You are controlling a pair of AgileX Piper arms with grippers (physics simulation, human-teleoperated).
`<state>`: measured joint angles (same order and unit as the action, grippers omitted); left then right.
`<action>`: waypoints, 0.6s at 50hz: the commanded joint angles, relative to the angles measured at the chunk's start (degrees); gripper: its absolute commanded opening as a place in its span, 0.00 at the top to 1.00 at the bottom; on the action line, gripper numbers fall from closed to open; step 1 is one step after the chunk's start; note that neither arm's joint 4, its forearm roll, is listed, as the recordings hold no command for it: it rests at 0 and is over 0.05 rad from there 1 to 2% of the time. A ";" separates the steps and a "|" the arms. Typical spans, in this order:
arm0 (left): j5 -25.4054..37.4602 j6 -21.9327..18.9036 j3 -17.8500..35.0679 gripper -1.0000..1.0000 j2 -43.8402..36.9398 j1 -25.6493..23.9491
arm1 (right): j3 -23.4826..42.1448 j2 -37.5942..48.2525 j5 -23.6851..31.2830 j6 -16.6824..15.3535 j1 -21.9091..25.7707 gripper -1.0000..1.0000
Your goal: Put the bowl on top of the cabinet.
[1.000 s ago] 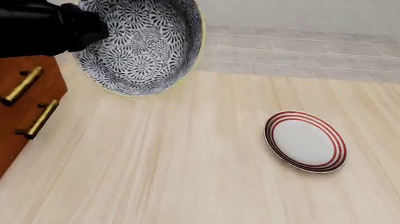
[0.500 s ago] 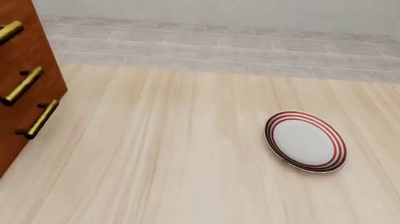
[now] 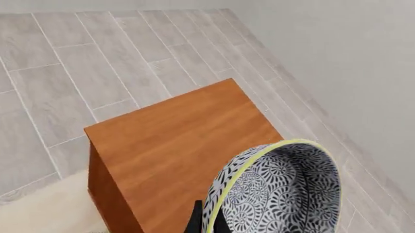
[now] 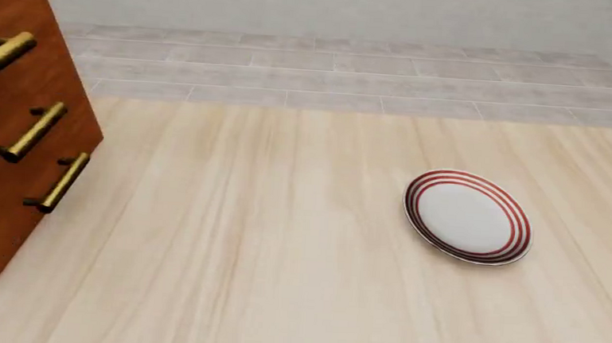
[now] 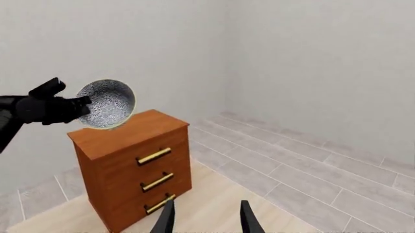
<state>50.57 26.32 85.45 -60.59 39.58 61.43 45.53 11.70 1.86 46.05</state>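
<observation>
The bowl [image 5: 107, 103], black-and-white floral inside with a pale yellow rim, hangs tilted on its side just above the top of the reddish-brown cabinet [image 5: 129, 165]. My left gripper [image 5: 81, 104] is shut on its rim. In the left wrist view the bowl [image 3: 279, 194] fills the near corner, with a dark finger [image 3: 196, 221] against its rim and the cabinet top [image 3: 175, 145] right under it. The front view shows the cabinet [image 4: 11, 137] with its brass handles; bowl and arms are out of that frame. My right gripper [image 5: 207, 221] is open, empty, well back from the cabinet.
A flat white plate [image 4: 468, 216] with red rings lies on the wooden table [image 4: 258, 256] to the right of centre. The cabinet stands at the table's left edge. Grey tiled floor [image 4: 397, 73] and pale walls lie beyond.
One second ago the left arm and the bowl were in the front view's upper left; they have since risen out of it. The plate and cabinet have not moved.
</observation>
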 commanded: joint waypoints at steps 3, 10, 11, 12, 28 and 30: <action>-8.53 -2.82 -10.86 1.00 -1.80 8.94 | -0.76 0.36 -0.39 -0.24 -0.14 0.00; -12.35 -2.98 -13.73 1.00 -4.40 8.39 | -0.91 0.11 -0.30 -0.30 -0.27 0.00; -12.70 -2.95 -13.49 1.00 -5.11 8.18 | -0.88 -0.02 -0.20 -0.32 -0.30 0.00; -12.87 -3.09 -13.22 1.00 -5.38 8.06 | -0.87 0.01 -0.24 -0.34 -0.31 0.00; -16.44 -0.01 -13.74 0.00 -6.95 6.21 | -1.00 0.51 -0.94 -0.42 0.31 0.00; -14.85 0.84 -11.77 0.00 -6.87 6.03 | -0.96 0.53 -0.92 -0.44 0.46 0.00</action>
<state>35.83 25.38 72.28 -66.51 46.34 60.57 45.91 11.03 1.50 46.08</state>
